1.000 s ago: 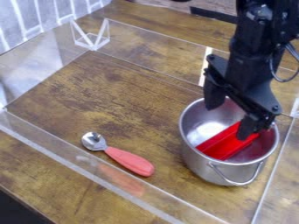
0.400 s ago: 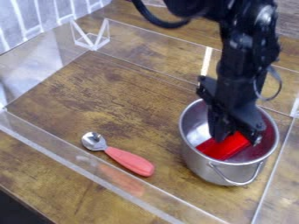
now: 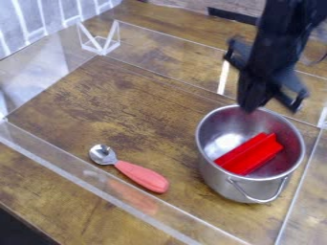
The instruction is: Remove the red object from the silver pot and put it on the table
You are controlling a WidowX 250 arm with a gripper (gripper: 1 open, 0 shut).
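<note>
The red object (image 3: 250, 153) lies flat and slanted inside the silver pot (image 3: 208, 158), which stands at the right of the table (image 3: 128, 105). My gripper (image 3: 254, 98) hangs motion-blurred above the pot's far rim, clear of the red object. Its fingers look drawn together with nothing red between them. The pot's small loop handle (image 3: 261, 198) points toward the near edge.
A silver spoon with a red-orange handle (image 3: 132, 169) lies on the wood left of the pot. Low clear acrylic walls (image 3: 76, 177) border the table. A small clear triangular stand (image 3: 98, 38) sits at the far left corner.
The gripper was down inside the pot around the red object with its fingers apart. It has closed and risen out of the pot, and the red object stays inside.
</note>
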